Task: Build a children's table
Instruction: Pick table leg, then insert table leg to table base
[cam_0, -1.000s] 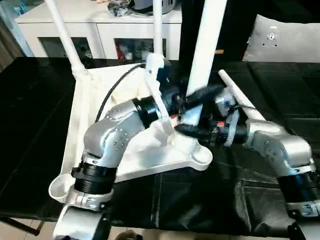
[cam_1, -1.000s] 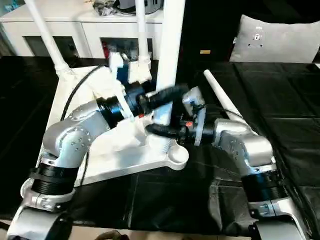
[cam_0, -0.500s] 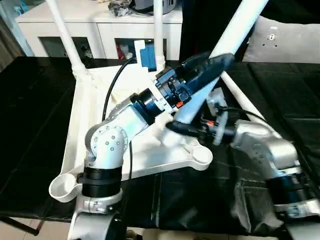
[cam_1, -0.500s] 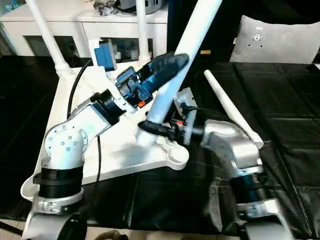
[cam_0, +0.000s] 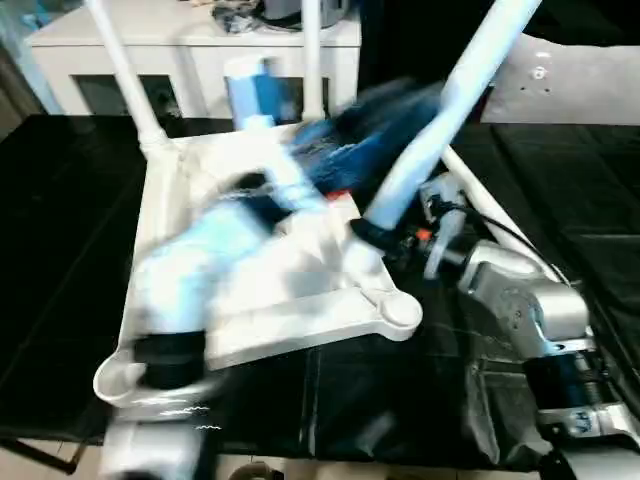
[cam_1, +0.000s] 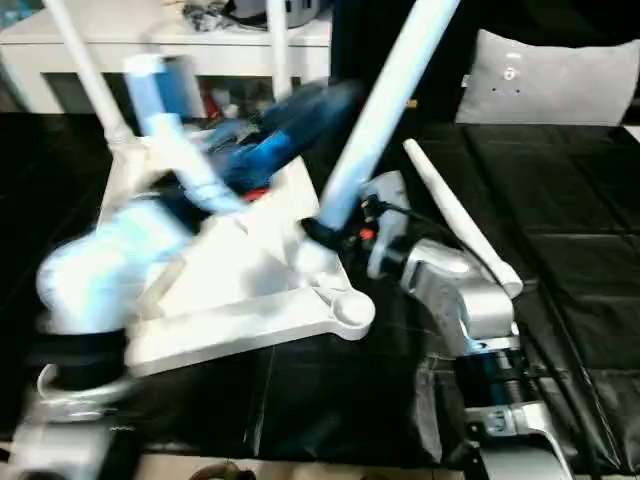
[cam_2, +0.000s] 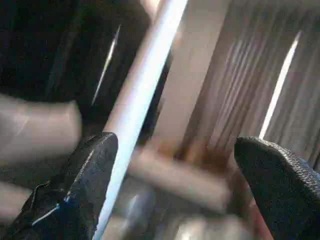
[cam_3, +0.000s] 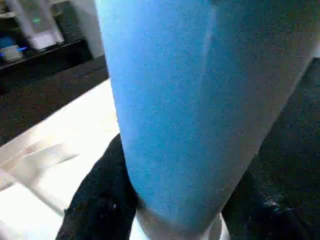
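The white tabletop (cam_0: 335, 318) lies upside down on the black table. Two white legs (cam_0: 128, 70) (cam_0: 312, 50) stand in its far corner sockets. A third leg (cam_0: 440, 120) leans up to the right with its foot over the tabletop's near right part. My right gripper (cam_0: 375, 232) is shut on this leg near its base, a black finger (cam_3: 102, 200) on each side. My left gripper (cam_2: 175, 142) is open and blurred in motion, with the leaning leg (cam_2: 145, 85) running past one finger (cam_2: 92, 170). The fourth leg (cam_0: 490, 215) lies on the table behind my right arm.
The near right corner socket (cam_0: 400, 310) and the near left one (cam_0: 115, 375) stand free. A white cabinet (cam_0: 200, 40) is behind the table and a grey cushion (cam_0: 575, 80) at the back right. Black cloth (cam_0: 60, 250) covers the table.
The leg in my right gripper has tipped from upright to leaning right. My left arm is now swinging fast, its gripper no longer wrapped on that leg.
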